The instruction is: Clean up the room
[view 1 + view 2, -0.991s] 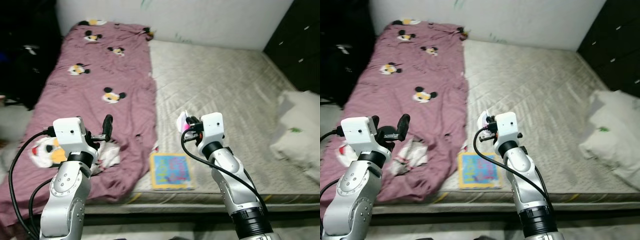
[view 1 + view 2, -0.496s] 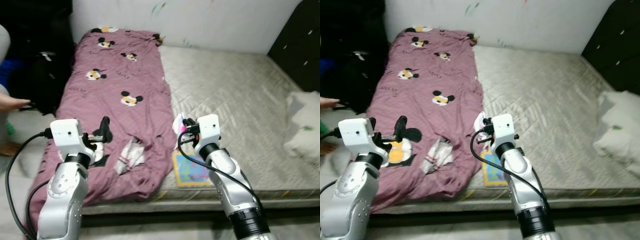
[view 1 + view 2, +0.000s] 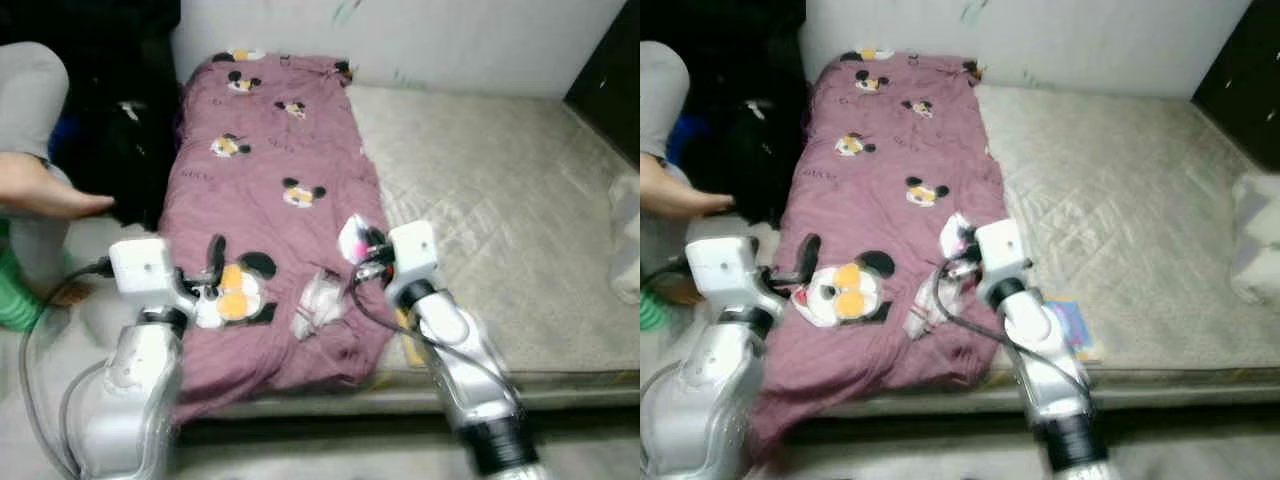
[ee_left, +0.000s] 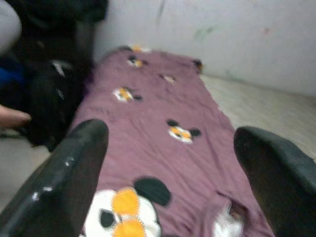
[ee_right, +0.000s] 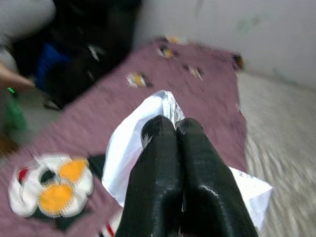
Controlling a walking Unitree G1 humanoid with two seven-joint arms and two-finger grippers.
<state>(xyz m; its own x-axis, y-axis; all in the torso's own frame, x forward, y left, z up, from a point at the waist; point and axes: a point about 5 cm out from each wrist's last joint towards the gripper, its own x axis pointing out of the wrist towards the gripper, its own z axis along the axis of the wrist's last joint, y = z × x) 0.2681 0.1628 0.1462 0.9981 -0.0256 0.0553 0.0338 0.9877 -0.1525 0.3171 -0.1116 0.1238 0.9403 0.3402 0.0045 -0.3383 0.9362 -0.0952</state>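
**Inspector:** What has changed?

**Assessor:** The whole view has swung toward the robot's left within the last second, so the camera turned; the things did not. The book near the mattress edge now sits half behind the right arm, and a person's hand has come into sight beside the dark bags. I judge the robot is turning away to carry off litter, not reaching for more.

**Inspector:** Grippers?

**Assessor:** The right gripper is pinched fully closed on a white wrapper, held above the blanket. The left gripper is spread wide with nothing between its fingers, also over the blanket.

**Inspector:** Remaining items?

**Assessor:** A crumpled white scrap lies on the blanket, between the arms.

**Inspector:** Limits?

**Assessor:** Frames are blurred. The pillow is cut off at the edge. No bin is in sight. Wrapper's print is unreadable.
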